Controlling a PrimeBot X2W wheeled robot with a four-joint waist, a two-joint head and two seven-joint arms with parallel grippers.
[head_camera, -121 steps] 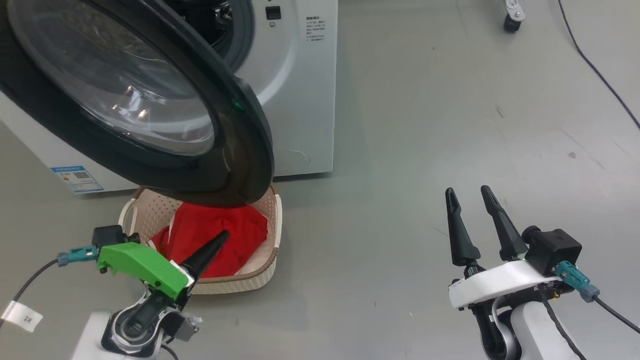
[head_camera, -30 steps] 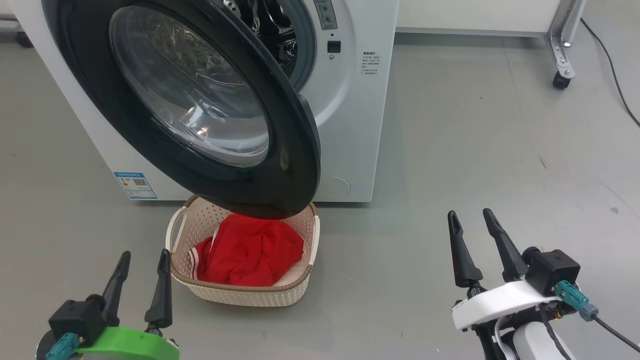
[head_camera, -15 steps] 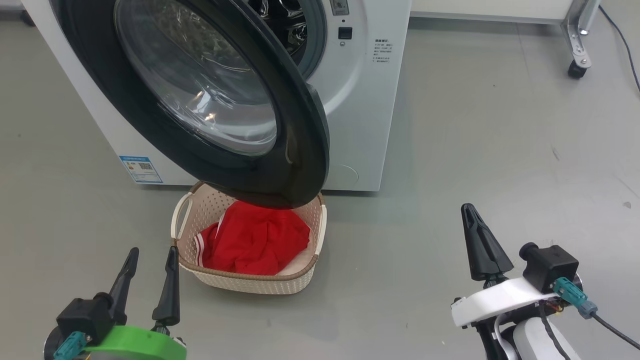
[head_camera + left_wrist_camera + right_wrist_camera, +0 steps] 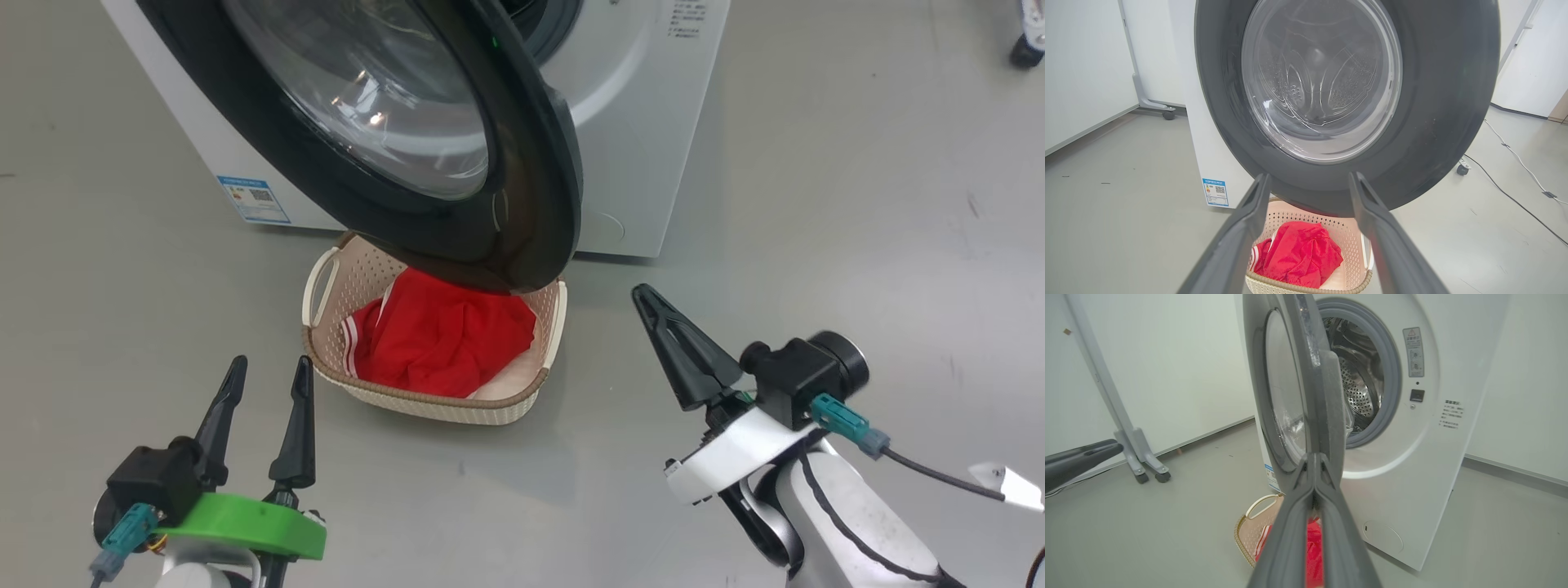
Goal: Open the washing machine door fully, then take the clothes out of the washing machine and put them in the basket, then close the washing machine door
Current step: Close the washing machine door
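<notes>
Clothes (image 4: 445, 339) lie in the basket (image 4: 351, 278) at the door's (image 4: 531, 163) six o'clock; left gripper (image 4: 271, 361) spread, right gripper (image 4: 643, 292) pressed together.

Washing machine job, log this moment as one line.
washing machine door open | clothes in basket | left gripper open, empty | right gripper shut, empty | pending: close door
</notes>
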